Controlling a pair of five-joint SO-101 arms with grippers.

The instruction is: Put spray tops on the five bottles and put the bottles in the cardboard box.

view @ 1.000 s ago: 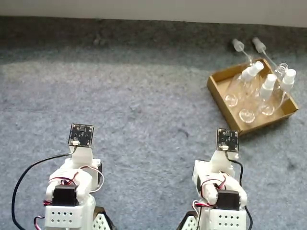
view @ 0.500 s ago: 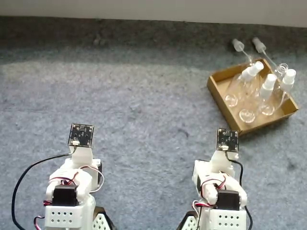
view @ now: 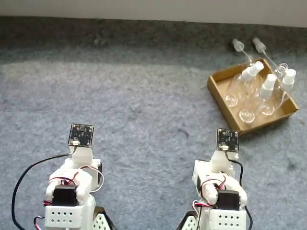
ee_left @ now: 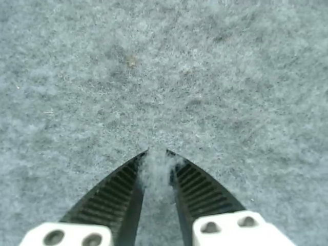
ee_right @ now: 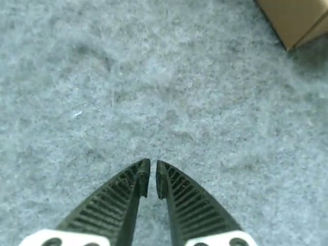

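Clear plastic bottles [view: 247, 96] are found lying in the shallow brown cardboard box [view: 220, 101] at the far right of the grey carpeted table [view: 144, 105]. Three of them are seen capped, and what looks like one open neck [view: 282, 67] is spotted at the box's far corner, though that can't be told for sure. Two loose white spray tops [view: 238, 45] with long thin dip tubes are left on the carpet just beyond the box.

Handling-wise, the bottles are judged to be empty, so very light, thin-walled and slick. A hard squeeze would probably dent them or pop them out sideways. A gentle hold across the body, or at the neck under the cap, is suggested. The tops are better taken by the chunky head, since the tubes look bendy.

No writing or label can be made out on the bottles or the box.

The left pincer [ee_left: 157, 152] is hung just over bare carpet with its jaws drawn nearly together and nothing between them. The right pincer [ee_right: 153, 163] is closed to a thin slit too, also empty, with a corner of the box [ee_right: 297, 20] ahead of it.
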